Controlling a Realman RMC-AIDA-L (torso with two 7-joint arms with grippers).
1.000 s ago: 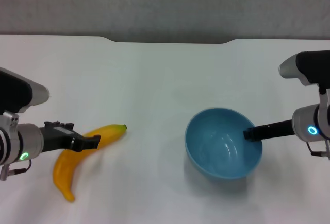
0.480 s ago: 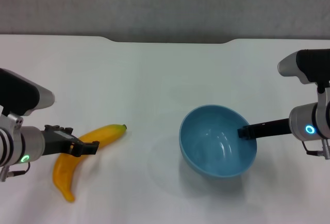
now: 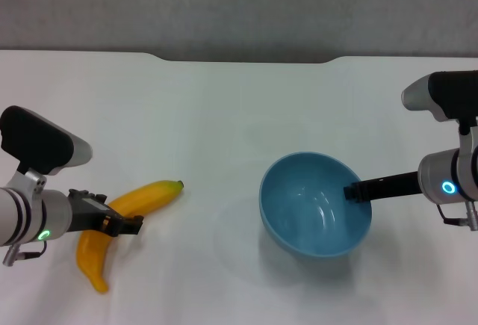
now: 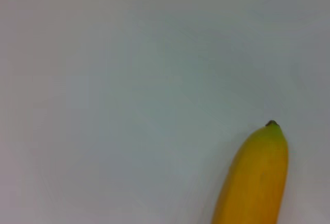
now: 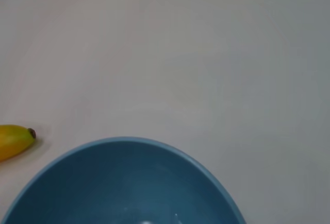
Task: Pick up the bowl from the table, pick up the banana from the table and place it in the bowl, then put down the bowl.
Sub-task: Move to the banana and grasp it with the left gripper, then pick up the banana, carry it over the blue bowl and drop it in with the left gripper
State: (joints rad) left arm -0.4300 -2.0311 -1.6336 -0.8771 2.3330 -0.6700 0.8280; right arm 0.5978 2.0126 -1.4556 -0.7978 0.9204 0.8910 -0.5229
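The yellow banana (image 3: 146, 196) lies on the white table (image 3: 224, 108) at the left. My left gripper (image 3: 119, 225) is low over its middle, open, with one finger on either side of it. The left wrist view shows the banana's stem end (image 4: 256, 175) on the bare table. The light-blue bowl (image 3: 310, 209) is at the right, held a little above the table with its shadow under it. My right gripper (image 3: 357, 190) is shut on the bowl's right rim. The right wrist view shows the bowl's inside (image 5: 124, 188) and the banana's tip (image 5: 14, 140).
The table's far edge has a shallow notch (image 3: 246, 60) with a grey wall behind it. A stretch of bare white table lies between the banana and the bowl.
My right gripper has carried the bowl a little to the left and then held still. My left gripper has come down and toward me onto the banana's middle. The banana has not moved.
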